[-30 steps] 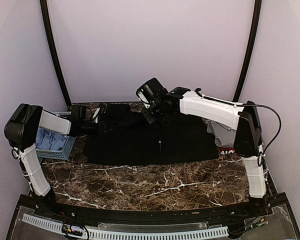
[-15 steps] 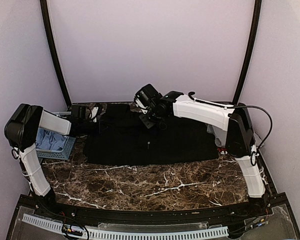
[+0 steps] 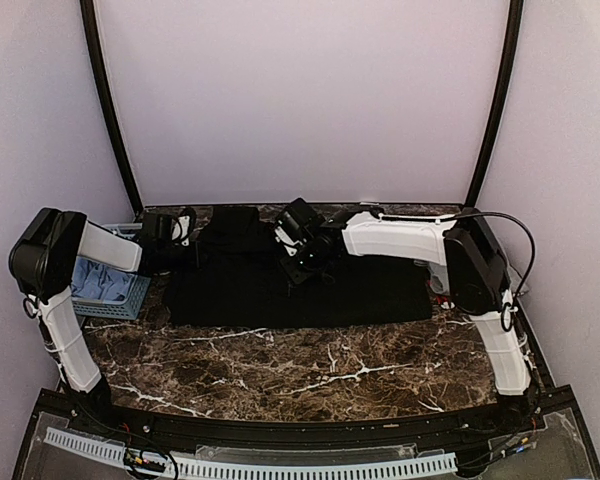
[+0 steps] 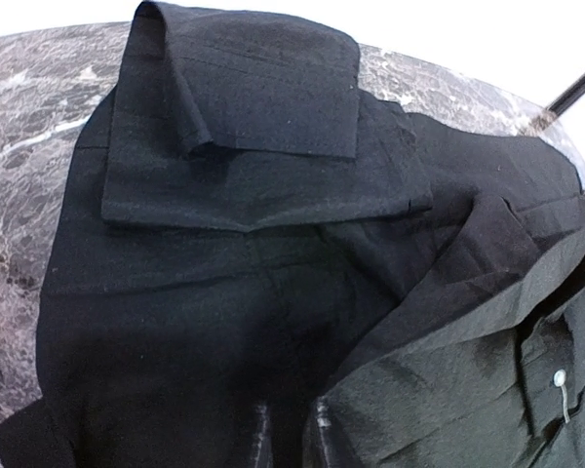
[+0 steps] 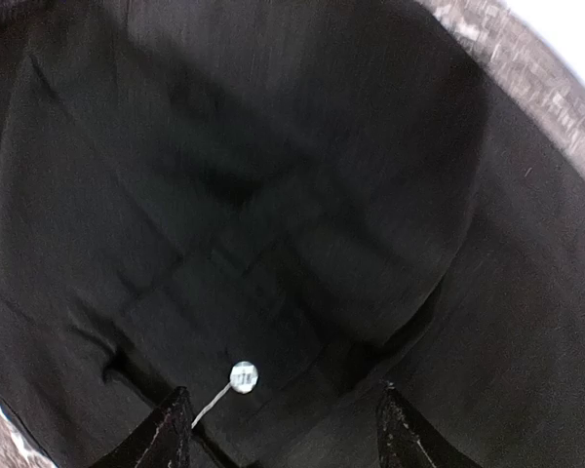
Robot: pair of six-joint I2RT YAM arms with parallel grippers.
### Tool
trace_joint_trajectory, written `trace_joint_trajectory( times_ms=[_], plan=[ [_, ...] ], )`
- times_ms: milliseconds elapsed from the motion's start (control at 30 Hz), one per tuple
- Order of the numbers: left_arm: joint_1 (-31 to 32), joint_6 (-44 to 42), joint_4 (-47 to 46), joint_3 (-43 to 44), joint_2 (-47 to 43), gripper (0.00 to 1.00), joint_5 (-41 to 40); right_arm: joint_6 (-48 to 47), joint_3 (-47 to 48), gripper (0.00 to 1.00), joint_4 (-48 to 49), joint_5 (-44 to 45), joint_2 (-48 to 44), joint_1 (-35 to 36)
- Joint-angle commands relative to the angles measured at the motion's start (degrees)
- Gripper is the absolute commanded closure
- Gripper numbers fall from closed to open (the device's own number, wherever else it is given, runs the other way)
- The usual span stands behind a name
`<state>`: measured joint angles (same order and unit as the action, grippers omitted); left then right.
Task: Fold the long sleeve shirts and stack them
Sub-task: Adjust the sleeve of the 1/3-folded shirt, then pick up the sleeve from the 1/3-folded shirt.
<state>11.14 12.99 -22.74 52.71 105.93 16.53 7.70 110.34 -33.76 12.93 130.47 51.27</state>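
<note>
Black collared cloth shirt (image 3: 310,290) lies spread out on the far half of the brown marble table (image 3: 310,370). Left gripper (image 4: 290,441) is pinching its cloth, while the right gripper (image 5: 285,424) hovers with fingers spread wide over a small pale button (image 5: 244,373).

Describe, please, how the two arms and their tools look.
The left arm and right arm share white boxy links and black rounded joints; a black cable loops beside the right one. The left tool and right tool each have two slim dark fingers.

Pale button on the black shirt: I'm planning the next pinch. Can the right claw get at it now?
Probably yes: the right claw hangs open over the button, with only flat black shirt around it.
</note>
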Motion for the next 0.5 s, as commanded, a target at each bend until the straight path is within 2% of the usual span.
trace_joint_trajectory(
  times_ms=[0, 67, 267, 467],
  plan=[
    [0.03, 1.14, -1.44, -1.23, -1.13, 0.77, 0.0, 3.92, -8.51, 0.39, 7.14, -6.47, -4.53, 0.06],
    [0.03, 1.47, -1.53, -1.39, -1.6, 0.67, 0.51, 4.19, -11.05, 0.39, 8.79, -6.94, -5.01, 0.07],
    [0.07, 2.6, -1.97, -2.49, -4.98, 0.49, 1.55, 2.9, -12.18, 0.4, 9.84, -6.71, -3.95, -0.02],
    [0.03, 3.17, -1.67, -3.73, -8.5, 0.44, 2.04, 2.2, -11.56, 0.48, 10.08, -5.79, -2.62, -0.69]
  ],
)
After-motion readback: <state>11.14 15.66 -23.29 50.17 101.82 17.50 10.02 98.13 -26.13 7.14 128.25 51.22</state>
